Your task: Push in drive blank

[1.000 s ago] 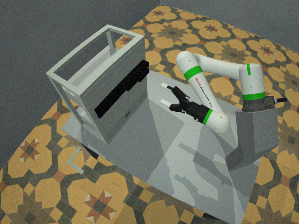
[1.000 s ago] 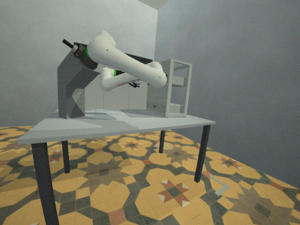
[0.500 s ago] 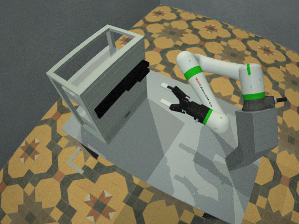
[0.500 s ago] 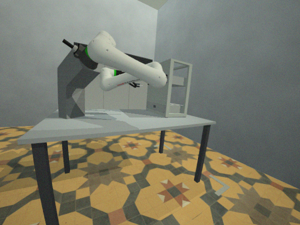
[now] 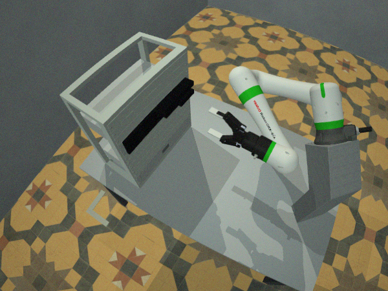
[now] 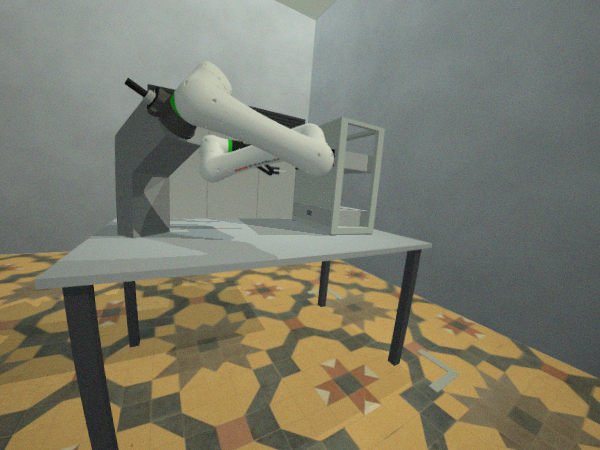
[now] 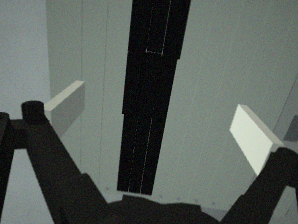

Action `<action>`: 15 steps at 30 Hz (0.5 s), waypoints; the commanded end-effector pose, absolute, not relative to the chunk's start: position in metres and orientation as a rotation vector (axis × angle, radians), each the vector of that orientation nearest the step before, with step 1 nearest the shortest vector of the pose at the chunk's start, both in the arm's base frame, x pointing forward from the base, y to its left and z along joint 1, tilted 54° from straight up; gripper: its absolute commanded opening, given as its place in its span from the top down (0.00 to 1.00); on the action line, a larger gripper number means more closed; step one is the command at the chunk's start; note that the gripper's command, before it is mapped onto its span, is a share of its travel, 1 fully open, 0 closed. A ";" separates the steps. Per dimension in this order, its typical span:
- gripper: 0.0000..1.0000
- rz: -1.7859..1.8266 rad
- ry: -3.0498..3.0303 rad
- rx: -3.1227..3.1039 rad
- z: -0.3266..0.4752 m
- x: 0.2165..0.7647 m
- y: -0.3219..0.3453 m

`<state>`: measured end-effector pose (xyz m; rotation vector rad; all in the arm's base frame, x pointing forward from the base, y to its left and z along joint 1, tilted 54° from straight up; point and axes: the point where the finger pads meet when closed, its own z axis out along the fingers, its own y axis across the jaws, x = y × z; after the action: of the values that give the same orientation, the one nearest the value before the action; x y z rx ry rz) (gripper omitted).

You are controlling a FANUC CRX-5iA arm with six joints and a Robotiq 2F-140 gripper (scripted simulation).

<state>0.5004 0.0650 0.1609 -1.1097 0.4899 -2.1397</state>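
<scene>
The grey open-frame rack [image 5: 129,103] stands on the table, its front face turned to the arm. The top row of drive blanks [image 5: 158,116] is a black strip across that face. The blank at the row's right end [image 5: 184,88] sticks out further than the rest. My gripper [image 5: 214,122] is open and empty. It points at the face with a gap of free air between its white pads and the rack. In the wrist view the black row [image 7: 150,100] runs up and down between the two spread pads of the gripper [image 7: 159,122]. The rack [image 6: 345,172] and gripper [image 6: 272,170] also show in the exterior view.
The arm's grey pedestal [image 5: 333,168] stands on the table [image 6: 225,245] opposite the rack. The rack sits close to the table's far edge. A pale L-shaped mark [image 5: 97,207] lies on the tiled floor.
</scene>
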 end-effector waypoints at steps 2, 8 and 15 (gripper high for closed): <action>0.00 -2.139 0.490 -1.109 0.161 0.500 0.065; 0.00 -2.139 0.490 -1.109 0.161 0.500 0.065; 0.90 -2.139 0.490 -1.109 0.161 0.500 0.065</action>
<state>0.5004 0.0650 0.1609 -1.1097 0.4899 -2.1397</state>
